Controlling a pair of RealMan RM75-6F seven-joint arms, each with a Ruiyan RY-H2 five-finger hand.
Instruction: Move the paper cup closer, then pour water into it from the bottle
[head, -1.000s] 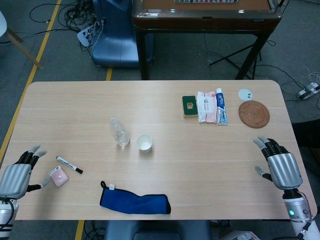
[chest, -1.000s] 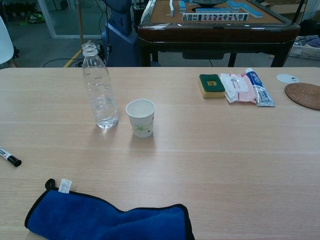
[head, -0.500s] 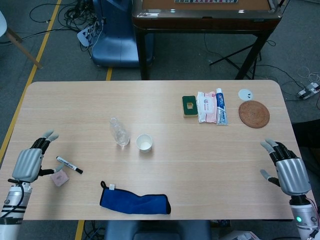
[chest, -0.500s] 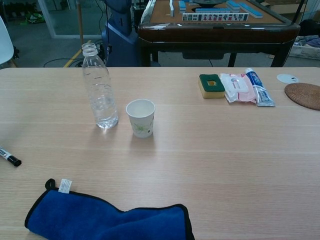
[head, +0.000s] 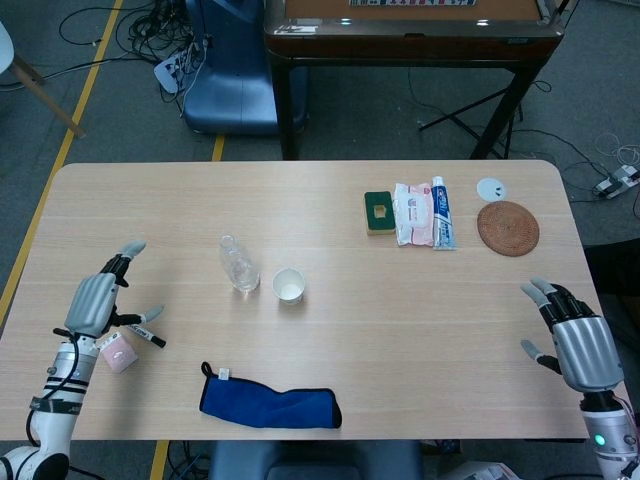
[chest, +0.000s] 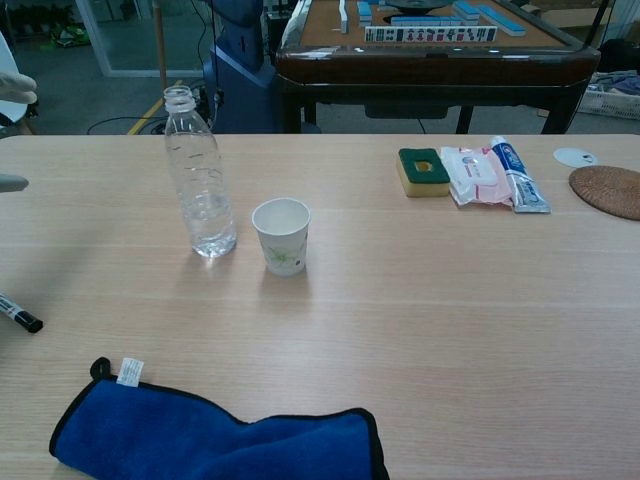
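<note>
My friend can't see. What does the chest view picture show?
A clear uncapped water bottle stands upright on a wooden table, with a white paper cup just to its right, apart from it. A blue cloth lies at the near edge; fingertips of the left hand show far left.

The tabletop (chest: 450, 300) is pale wood-grain laminate, smooth and matt. The bottle (chest: 200, 180) is clear ribbed plastic; the paper cup (chest: 281, 236) is matt white paper. The blue cloth (chest: 220, 440) looks soft, possibly microfibre. The coaster (head: 508, 228) appears woven.
</note>
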